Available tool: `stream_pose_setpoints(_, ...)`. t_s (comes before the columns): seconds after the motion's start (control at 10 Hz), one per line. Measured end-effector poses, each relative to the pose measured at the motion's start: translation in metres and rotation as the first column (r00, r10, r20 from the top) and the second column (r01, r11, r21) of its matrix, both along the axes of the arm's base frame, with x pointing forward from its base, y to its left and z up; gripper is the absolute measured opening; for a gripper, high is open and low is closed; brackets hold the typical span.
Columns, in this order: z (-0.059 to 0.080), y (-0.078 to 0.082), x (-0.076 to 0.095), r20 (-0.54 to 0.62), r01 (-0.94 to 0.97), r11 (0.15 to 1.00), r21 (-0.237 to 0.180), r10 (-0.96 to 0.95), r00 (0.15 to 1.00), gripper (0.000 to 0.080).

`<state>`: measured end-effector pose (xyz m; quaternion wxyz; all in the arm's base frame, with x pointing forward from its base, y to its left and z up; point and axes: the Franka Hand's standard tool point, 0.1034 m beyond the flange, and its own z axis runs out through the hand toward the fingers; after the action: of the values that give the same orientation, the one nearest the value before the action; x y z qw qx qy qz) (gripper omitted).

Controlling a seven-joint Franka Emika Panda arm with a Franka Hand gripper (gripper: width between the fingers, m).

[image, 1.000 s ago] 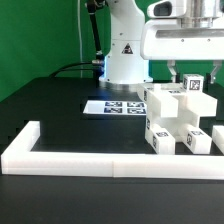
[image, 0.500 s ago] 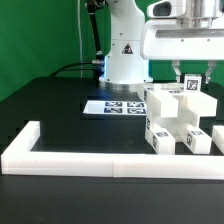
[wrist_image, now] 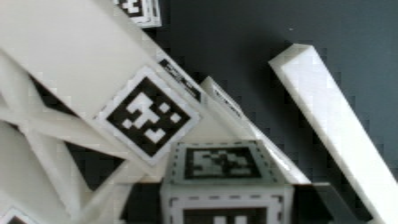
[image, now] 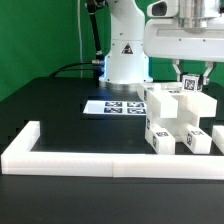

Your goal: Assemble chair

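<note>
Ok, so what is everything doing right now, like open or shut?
gripper, shut on the tagged post.
tagged post, upright on top of the chair, gripped.
chair, partly built, lying on the table.
marker board, lying flat, untouched.
border wall, lying flat, untouched.

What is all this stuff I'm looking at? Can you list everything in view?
table: one, black, under everything.
border wall: one, white, low, along the table's front and up the exterior view's left.
marker board: one, white with black tags, flat, in front of the robot's base.
chair parts: several chunky blocks, white with black-and-white tags, grouped at the exterior view's right; exact count unclear.
top piece: one, white, tagged, above that group.
backdrop: one, green, behind the scene.
cables: two, dark, running to the base.
robot arm: one, white, behind the marker board.
tool: one, shut on the top piece.
</note>
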<state>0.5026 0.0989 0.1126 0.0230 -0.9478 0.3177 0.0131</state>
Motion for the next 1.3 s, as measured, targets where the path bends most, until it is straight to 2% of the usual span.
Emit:
stream_pose_setpoints(0.6,0.0001,0.0023,0.0,-0.021,0.378,0.926,0.003,-0.378,0.926,0.0288)
stream_pose_setpoints(1.1,0.001,0.0089,0.001,-0.039,0.629,0.777,0.012,-0.628,0.777,0.0288)
stream_pose_setpoints(1.2,0.0004,0.0092,0.0007,-0.041,0.646,0.764,0.01,-0.645,0.763,0.0347)
stream_pose_setpoints(1.3,0.0002,0.0091,0.0006,-0.039,0.623,0.782,0.01,-0.622,0.782,0.0481)
